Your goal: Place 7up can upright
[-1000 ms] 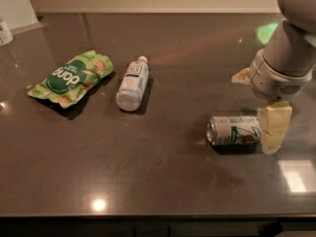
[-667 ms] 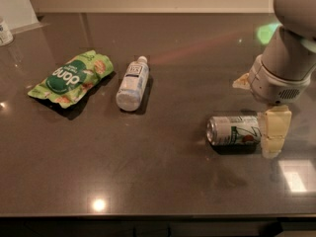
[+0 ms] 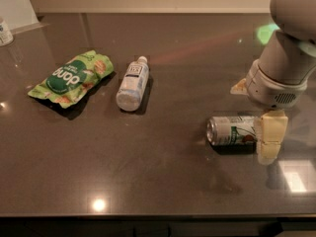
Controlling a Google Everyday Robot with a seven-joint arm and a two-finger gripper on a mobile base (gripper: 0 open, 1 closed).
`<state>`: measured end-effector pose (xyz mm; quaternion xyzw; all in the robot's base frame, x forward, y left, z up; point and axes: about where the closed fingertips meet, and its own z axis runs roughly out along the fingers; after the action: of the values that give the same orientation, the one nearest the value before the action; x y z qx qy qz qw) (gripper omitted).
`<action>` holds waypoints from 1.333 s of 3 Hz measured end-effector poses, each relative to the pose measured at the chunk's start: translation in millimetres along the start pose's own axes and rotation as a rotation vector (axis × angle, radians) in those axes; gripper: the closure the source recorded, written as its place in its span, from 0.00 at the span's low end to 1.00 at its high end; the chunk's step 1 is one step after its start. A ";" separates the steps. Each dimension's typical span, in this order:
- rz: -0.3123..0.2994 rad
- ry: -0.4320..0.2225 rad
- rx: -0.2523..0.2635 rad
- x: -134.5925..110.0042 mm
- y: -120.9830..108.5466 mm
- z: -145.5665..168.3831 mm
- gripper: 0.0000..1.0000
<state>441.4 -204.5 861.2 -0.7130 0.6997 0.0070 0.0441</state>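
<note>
Currently find small silver-white aluminium 7up can [image 3: 231, 131] sideways on dark table [image 3: 158, 177], hand [image 3: 252, 122] spread at its base end.

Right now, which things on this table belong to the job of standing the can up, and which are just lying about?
Part of the job:
- can, lying on its side, top facing left
- pincer, down at the can's right end

Just lying about:
- water bottle, on its side
- green snack bag, left of the bottle
- white container, cut off at the far left edge
</note>
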 end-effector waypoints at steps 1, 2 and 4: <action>0.015 -0.035 0.011 -6.3 5.0 8.3 0.00; 0.022 -0.043 0.018 -7.4 6.1 15.3 0.00; 0.027 -0.035 0.023 -8.6 0.0 15.3 0.41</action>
<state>442.0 -194.8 846.5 -0.7029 0.7083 0.0121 0.0642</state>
